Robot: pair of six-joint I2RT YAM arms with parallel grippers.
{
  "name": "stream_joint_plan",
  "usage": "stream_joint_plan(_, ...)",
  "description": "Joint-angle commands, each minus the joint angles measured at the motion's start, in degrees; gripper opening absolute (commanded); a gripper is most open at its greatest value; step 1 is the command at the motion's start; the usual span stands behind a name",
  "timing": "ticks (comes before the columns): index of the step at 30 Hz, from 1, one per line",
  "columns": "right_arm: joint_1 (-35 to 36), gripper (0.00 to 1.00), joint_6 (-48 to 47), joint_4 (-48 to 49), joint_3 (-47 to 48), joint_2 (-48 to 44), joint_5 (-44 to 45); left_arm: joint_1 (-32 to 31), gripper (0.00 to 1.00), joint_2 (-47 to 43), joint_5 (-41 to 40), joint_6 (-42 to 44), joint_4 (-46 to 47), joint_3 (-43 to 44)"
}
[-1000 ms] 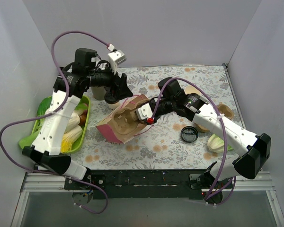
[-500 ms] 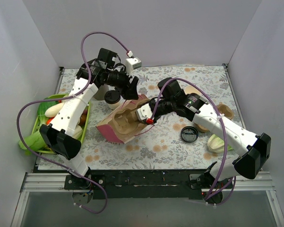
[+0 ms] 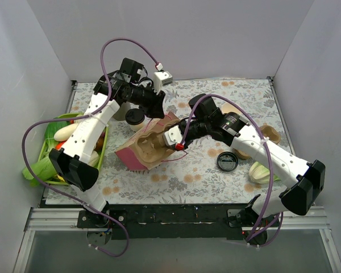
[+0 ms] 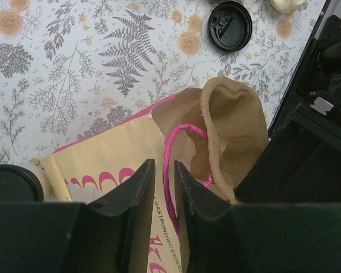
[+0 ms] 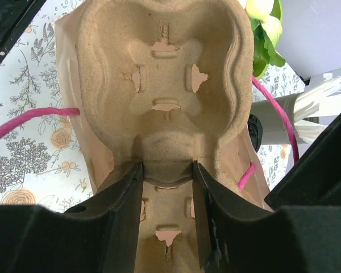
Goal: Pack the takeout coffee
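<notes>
Not packed yet: the coffee [image 3: 135, 116] stands on the worktop toward the far left corner, just behind the bag [image 3: 135, 156]. Left hand [image 4: 165, 166], barely open, straddles the pink handle [image 4: 184, 128]. Right hand [image 5: 166, 165] clamps the tray [image 5: 165, 68] in the bag's mouth. Its wrist view shows the tray's cup wells empty.

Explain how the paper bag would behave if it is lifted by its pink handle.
The paper bag probably sags and swings: its walls look thin and creased. The pink handle is a thin cord, so likely floppy. The pulp tray at its mouth may slide out.
</notes>
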Motion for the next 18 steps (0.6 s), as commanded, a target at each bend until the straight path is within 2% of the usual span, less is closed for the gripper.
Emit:
stream_joint_plan(1, 0.3, 0.01, -0.2, -1.2, 2.7, 0.0, 0.4, -0.5, 0.17, 0.9, 0.9, 2.1, -1.9, 3.0)
stream_joint_plan(2, 0.3, 0.01, 0.0, -1.2, 2.7, 0.0, 0.5, -0.6, 0.15, 1.2, 0.7, 2.3, -2.2, 3.8)
stream_joint_plan(3, 0.4, 0.01, 0.2, -1.4, 2.9, 0.0, 0.5, -0.7, 0.08, 1.9, 0.4, 2.5, -2.5, 4.4)
stream_joint_plan(5, 0.4, 0.01, 0.2, -1.4, 2.9, -0.1, 0.6, -0.6, 0.0, 2.7, -0.3, 2.6, -3.3, 6.0)
stream_joint_plan(11, 0.4, 0.01, 0.4, -1.4, 2.9, -0.2, 1.1, -0.7, 0.0, 3.3, 0.3, 0.4, -3.1, 7.6)
stream_joint_plan(15, 0.4, 0.01, 1.6, -1.4, 4.3, -0.3, 0.7, -0.7, 0.0, 3.4, 5.4, -0.3, -4.7, 9.5)
stream_joint_plan(18, 0.4, 0.01, 2.8, -1.9, 6.1, -0.5, -0.2, -0.7, 0.0, 3.5, 13.0, 1.8, -7.5, 10.4)
